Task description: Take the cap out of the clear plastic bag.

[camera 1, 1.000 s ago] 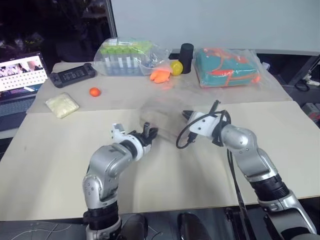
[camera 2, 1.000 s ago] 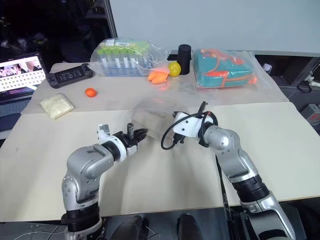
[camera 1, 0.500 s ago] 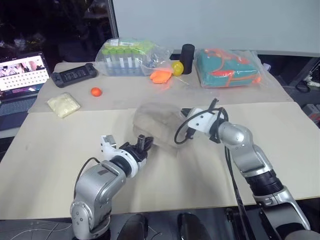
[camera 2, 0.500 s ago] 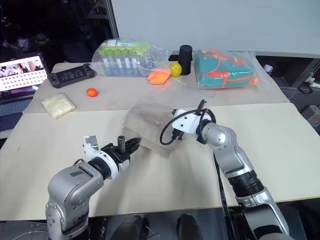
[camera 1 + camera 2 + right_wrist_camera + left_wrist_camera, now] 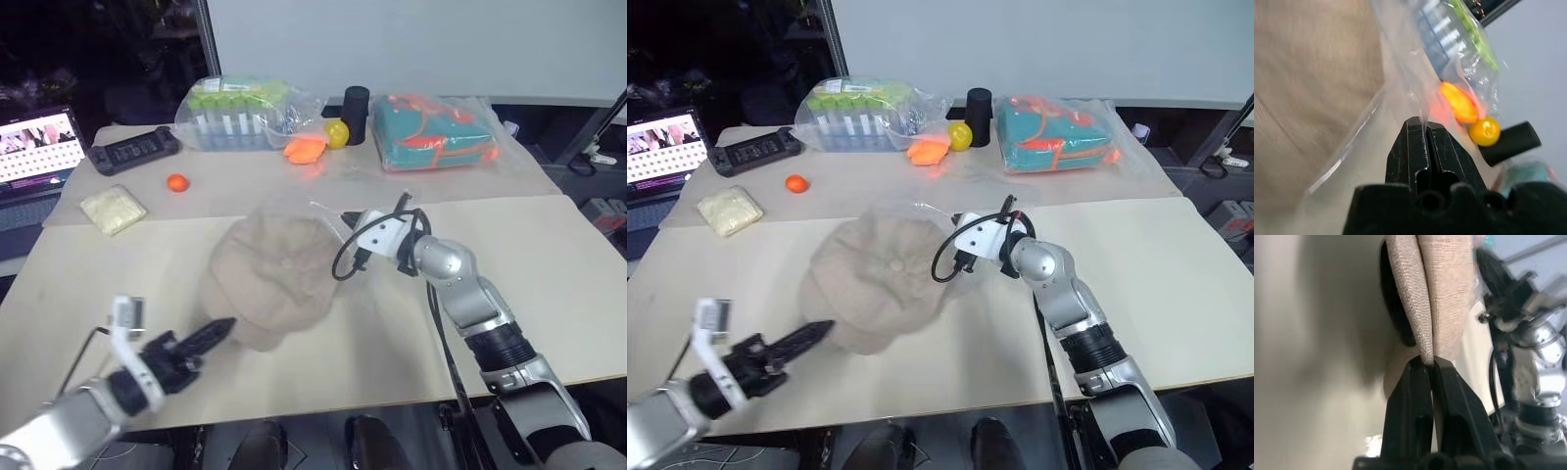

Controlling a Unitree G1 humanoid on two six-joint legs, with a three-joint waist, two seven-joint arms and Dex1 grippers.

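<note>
Left claw (image 5: 1426, 363) closed tight on the folded edge of the soft tan-beige fabric cap (image 5: 274, 274), low at the near left of the pale tabletop (image 5: 549, 264). Cap spread wide on the tabletop centre, crown seams and top button facing up, near edge pinched in the black fingers (image 5: 209, 334). Right claw (image 5: 1425, 126) also closed, with a thin fold of the large clear crinkly plastic bag (image 5: 1400, 73) caught between its fingers, just beside the far right side of the cap. Bag film hard to trace in the head views; cannot tell how much of the cap lies inside it.

Farther back: a clear bag of green-capped tubes (image 5: 240, 108), a small orange object (image 5: 305, 148), a yellow ball (image 5: 336, 132), a black cylinder (image 5: 356, 101) and a bag with a teal-and-orange item (image 5: 436, 130). To the left: a small orange ball (image 5: 176, 181), a pale-yellow packet (image 5: 114, 209), a black handheld device (image 5: 132, 150) and a lit laptop screen (image 5: 37, 147).
</note>
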